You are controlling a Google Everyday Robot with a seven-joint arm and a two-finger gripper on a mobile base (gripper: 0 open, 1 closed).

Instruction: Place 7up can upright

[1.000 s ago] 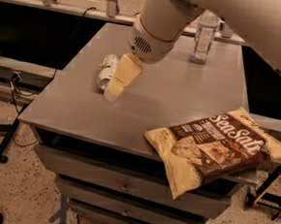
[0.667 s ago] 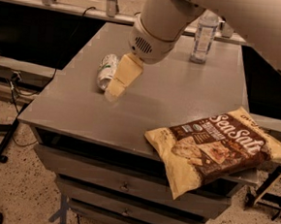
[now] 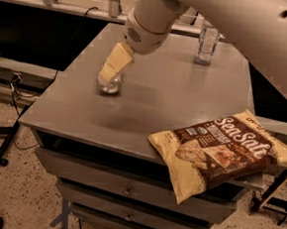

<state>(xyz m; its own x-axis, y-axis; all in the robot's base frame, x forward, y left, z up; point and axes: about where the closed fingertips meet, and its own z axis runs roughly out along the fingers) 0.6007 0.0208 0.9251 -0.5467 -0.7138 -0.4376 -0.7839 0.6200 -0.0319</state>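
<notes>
The 7up can (image 3: 111,86) sits on the left part of the grey table (image 3: 169,98), tipped so that its round silver end faces me, not upright. It is near the left edge and a fair way back from the front edge. The gripper (image 3: 109,77) comes down on it from above, its cream-coloured fingers (image 3: 117,62) open above the can, not yet grasping it. The white arm (image 3: 153,23) slants up and away to the right, over the back of the table.

Around the can the tabletop is bare grey, with open room toward the middle and the front. A clear water bottle (image 3: 207,41) stands upright near the far right edge, well apart from the can. A brown and yellow Sea Salt chip bag (image 3: 225,150) lies flat at the front right corner, with its near end hanging out over the front edge above the drawers (image 3: 127,191). A black cable (image 3: 18,84) trails down on the left of the table toward the speckled floor (image 3: 13,195).
</notes>
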